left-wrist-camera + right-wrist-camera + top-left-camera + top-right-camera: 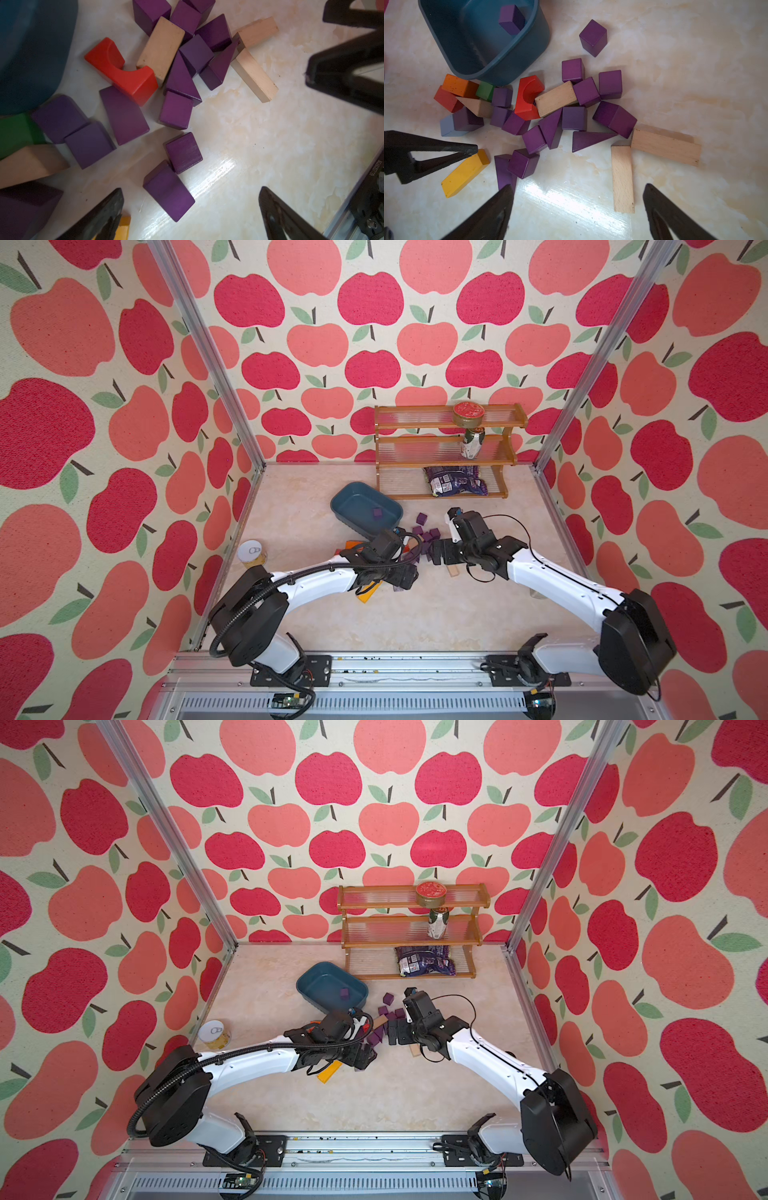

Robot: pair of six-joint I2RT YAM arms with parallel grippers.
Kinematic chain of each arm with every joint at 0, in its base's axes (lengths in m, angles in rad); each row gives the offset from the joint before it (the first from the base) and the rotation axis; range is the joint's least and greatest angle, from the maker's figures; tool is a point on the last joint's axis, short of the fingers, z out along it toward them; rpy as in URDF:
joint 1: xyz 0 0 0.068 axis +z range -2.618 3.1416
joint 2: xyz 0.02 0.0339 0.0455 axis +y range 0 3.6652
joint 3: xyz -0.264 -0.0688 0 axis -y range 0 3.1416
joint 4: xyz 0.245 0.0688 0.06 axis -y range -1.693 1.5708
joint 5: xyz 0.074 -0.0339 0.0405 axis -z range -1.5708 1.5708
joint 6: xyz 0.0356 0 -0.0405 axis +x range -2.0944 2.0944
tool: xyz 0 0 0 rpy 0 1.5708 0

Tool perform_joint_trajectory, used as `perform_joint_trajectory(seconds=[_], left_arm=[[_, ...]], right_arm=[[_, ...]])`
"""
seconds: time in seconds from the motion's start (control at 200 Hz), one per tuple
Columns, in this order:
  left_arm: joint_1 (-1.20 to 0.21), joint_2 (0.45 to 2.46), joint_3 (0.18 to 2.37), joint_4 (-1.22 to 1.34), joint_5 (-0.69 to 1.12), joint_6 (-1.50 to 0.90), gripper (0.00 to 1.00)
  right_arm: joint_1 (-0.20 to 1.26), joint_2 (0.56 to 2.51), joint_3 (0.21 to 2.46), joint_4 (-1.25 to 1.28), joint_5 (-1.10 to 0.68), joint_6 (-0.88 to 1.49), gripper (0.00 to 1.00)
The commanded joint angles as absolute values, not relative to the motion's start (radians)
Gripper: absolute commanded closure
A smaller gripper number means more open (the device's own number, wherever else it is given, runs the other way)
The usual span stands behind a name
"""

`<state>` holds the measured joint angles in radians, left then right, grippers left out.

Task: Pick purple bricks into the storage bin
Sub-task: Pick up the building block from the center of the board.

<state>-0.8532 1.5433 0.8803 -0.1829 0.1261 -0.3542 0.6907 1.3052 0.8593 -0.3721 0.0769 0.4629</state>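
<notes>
Clearly crowded: right gripper (577, 187) and left gripper (190, 191) both hang spread, empty, near each other; small dark-purple bricks (586, 91) lie heaped beyond their fingertips, beside the shallow teal plastic storage bin (533, 45). Closing could make them clash or snag a tan wooden plank (556, 98).

Storage bin (31, 52) a blurred, edge-cut corner in the left wrist view; purple bricks (422, 517) partly under the left arm (382, 547).

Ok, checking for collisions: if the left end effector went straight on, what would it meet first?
Likely the nearest purple brick, just ahead of the open left end effector, else the table; depth is unclear.
</notes>
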Motion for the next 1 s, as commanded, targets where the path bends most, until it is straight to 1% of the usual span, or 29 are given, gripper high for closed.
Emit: perform_joint_trajectory(seconds=[0.0, 0.11, 0.135, 0.19, 0.23, 0.295, 0.345, 0.535, 0.99], left_arm=[[-0.868, 1.592, 0.952, -0.242, 0.141, -0.36, 0.02], [-0.877, 1.629, 0.975, -0.251, 0.138, -0.348, 0.11], [-0.878, 1.634, 0.98, -0.251, 0.139, -0.347, 0.14], [-0.879, 1.648, 0.987, -0.249, 0.141, -0.348, 0.24], [-0.88, 1.658, 0.994, -0.25, 0.138, -0.349, 0.26], [-0.884, 1.67, 1.005, -0.252, 0.131, -0.345, 0.34], [-0.887, 1.678, 1.014, -0.258, 0.122, -0.346, 0.37], [-0.895, 1.718, 1.051, -0.298, 0.066, -0.345, 0.42], [-0.903, 1.759, 1.073, -0.304, -0.009, -0.341, 0.46]], right_arm=[[0.685, 1.242, 0.84, -0.41, 0.144, 0.477, 0.01], [0.685, 1.203, 0.829, -0.414, 0.164, 0.481, 0.01], [0.686, 1.198, 0.827, -0.414, 0.168, 0.483, 0.01], [0.686, 1.191, 0.825, -0.414, 0.173, 0.484, 0.01], [0.686, 1.188, 0.825, -0.416, 0.176, 0.483, 0.01], [0.685, 1.189, 0.829, -0.423, 0.185, 0.483, 0.01], [0.686, 1.189, 0.829, -0.426, 0.188, 0.482, 0.01], [0.684, 1.189, 0.833, -0.433, 0.201, 0.473, 0.01], [0.684, 1.22, 0.85, -0.434, 0.172, 0.456, 0.01]])
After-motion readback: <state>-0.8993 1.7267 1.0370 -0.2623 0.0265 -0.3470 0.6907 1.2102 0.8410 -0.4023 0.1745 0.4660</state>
